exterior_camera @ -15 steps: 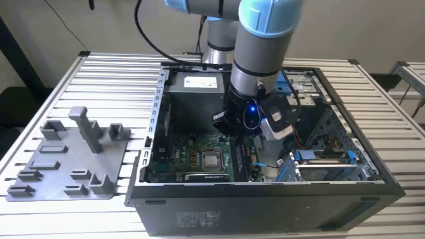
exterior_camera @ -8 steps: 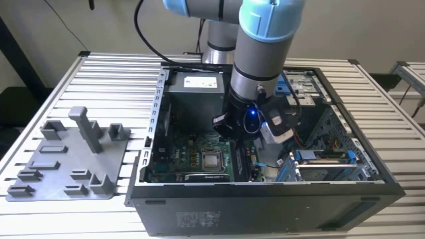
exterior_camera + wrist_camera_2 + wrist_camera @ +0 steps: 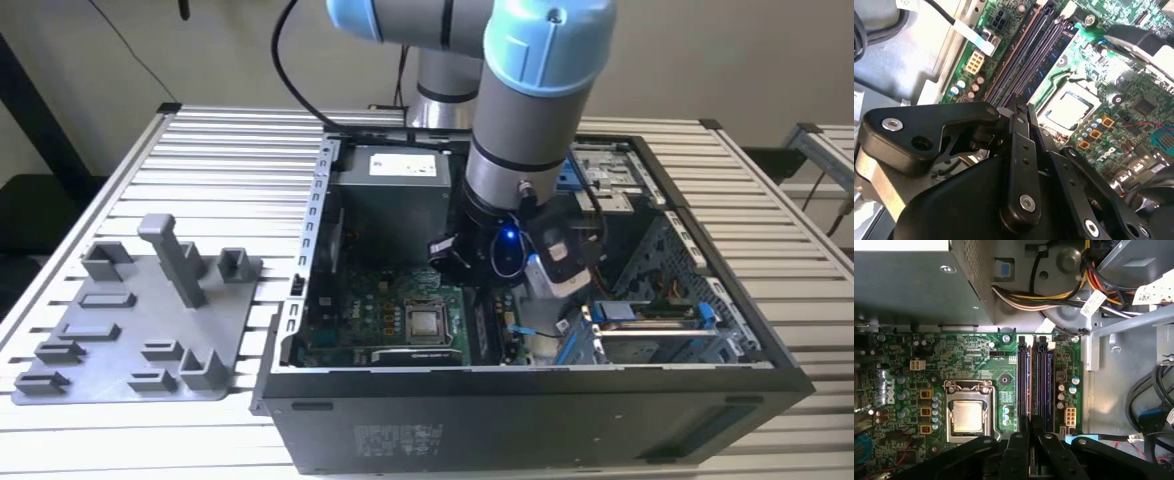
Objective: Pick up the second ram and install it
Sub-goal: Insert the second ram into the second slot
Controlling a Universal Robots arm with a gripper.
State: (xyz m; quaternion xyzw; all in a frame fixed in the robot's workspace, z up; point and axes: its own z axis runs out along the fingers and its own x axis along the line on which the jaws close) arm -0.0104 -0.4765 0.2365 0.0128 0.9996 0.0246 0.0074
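My gripper (image 3: 483, 278) is down inside the open computer case (image 3: 534, 400), over the green motherboard (image 3: 979, 355). In both wrist views its black fingers (image 3: 1024, 440) are drawn close together right above the row of memory slots (image 3: 1044, 385), beside the processor socket (image 3: 968, 416). The second ram (image 3: 1030, 390) shows edge-on as a thin dark strip running out from between the fingertips, in line with the slots. A dark blue board (image 3: 1051, 62) stands in the neighbouring slot. My gripper (image 3: 1022, 107) is shut on the strip.
A grey tray (image 3: 134, 330) with upright blocks lies on the slatted table at the exterior view's left. The power supply (image 3: 400, 165) fills the case's far end. Bundled cables (image 3: 1054, 295) and a drive cage with blue clips (image 3: 654, 315) crowd the slots' far side.
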